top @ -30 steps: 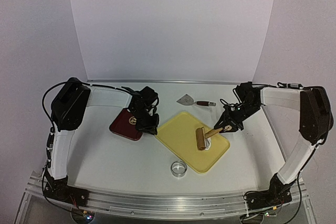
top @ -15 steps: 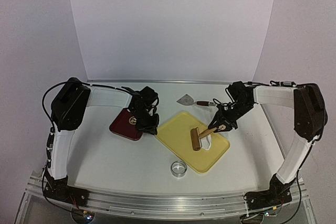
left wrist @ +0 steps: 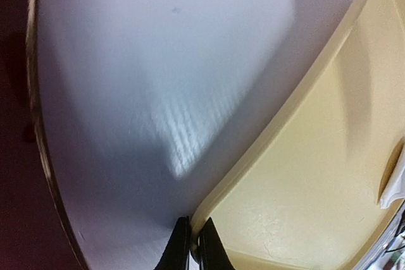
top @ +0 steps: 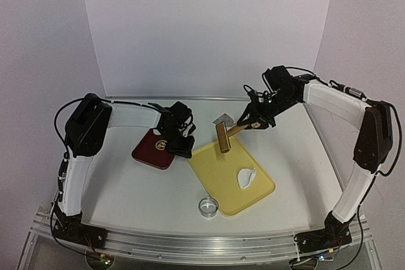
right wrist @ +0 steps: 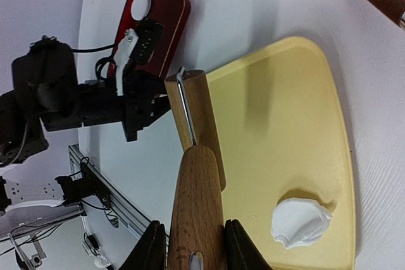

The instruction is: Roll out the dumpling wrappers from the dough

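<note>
The dough [top: 246, 176] is a partly flattened white lump on the right part of the yellow tray [top: 221, 172]; it also shows in the right wrist view [right wrist: 300, 222]. My right gripper [top: 248, 124] is shut on the wooden handle of the roller [top: 223, 137] and holds it in the air above the tray's far corner, off the dough; in the right wrist view the roller [right wrist: 196, 188] fills the jaws. My left gripper [top: 182, 151] is shut on the tray's left rim [left wrist: 253, 162]. A round white dumpling wrapper lies on the dark red board.
A shiny ring cutter [top: 208, 206] lies on the table in front of the tray. A dark red board [top: 149, 150] lies left of the tray. A metal scraper with a brown handle [top: 223, 120] lies behind the tray.
My right gripper has lifted the roller off the dough and carried it up and back-left. The tray has slid and turned a little; the dough lies uncovered.
</note>
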Available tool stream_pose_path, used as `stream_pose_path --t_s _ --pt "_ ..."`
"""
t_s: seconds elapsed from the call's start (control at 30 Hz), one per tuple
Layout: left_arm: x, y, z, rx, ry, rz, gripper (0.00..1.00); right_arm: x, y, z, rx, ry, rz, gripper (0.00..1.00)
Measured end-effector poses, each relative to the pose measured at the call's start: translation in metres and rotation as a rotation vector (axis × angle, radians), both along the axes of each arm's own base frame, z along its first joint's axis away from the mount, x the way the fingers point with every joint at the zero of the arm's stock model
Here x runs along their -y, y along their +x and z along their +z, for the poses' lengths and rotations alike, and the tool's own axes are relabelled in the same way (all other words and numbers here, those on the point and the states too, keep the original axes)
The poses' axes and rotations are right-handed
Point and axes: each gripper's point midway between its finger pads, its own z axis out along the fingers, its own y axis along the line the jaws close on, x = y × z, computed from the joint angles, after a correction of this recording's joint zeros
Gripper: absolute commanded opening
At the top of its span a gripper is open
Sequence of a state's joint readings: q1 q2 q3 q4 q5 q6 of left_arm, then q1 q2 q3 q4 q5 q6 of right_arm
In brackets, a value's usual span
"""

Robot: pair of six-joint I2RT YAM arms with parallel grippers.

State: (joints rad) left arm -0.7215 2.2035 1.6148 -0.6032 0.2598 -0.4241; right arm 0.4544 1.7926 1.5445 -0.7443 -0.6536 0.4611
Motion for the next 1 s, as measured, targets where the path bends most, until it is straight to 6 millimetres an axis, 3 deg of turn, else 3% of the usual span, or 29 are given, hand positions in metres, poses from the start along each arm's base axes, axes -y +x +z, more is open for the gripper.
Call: stream_pose_path --t_s 0.1,0.23,0.37,0.53,0.77,1.0 --pt "0.006 0.016 0.001 0.083 0.013 -0.097 0.0 0.004 -0.002 0.021 0.029 -0.004 -0.002 0.0" --pt "0.014 0.038 0.003 0.183 0.04 -0.201 0.02 0.021 -0.014 0.02 0.01 -0.091 0.001 0.0" --pt "0.022 0.056 0.004 0.238 0.055 -0.271 0.19 0.039 -0.032 0.007 -0.048 -0.193 0.027 0.0" --pt "0.023 0.077 0.006 0.282 0.058 -0.274 0.39 0.048 -0.047 0.01 -0.087 -0.234 0.074 0.0" --pt "0.021 0.081 0.011 0.233 0.021 -0.16 0.51 0.043 -0.045 0.0 -0.133 -0.246 0.123 0.0" --pt "0.014 0.053 0.034 0.099 -0.071 0.012 0.55 0.031 -0.029 -0.018 -0.179 -0.241 0.153 0.0"
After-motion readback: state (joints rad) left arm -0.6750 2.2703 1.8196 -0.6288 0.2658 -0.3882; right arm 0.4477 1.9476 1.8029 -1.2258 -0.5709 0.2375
